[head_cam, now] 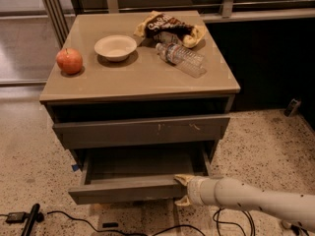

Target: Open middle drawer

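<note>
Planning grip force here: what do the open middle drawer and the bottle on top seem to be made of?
The middle drawer looks like matte grey-brown laminate or painted board: flat, dull, no visible grain; metal is possible. The bottle looks like thin clear plastic: see-through, ribbed, glinting. The gripper is open at the drawer front near its right end.

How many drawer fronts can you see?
2: the scratched front under the cabinet top; the middle drawer below, pulled out, gripper at its right end. Another may be hidden.
</note>
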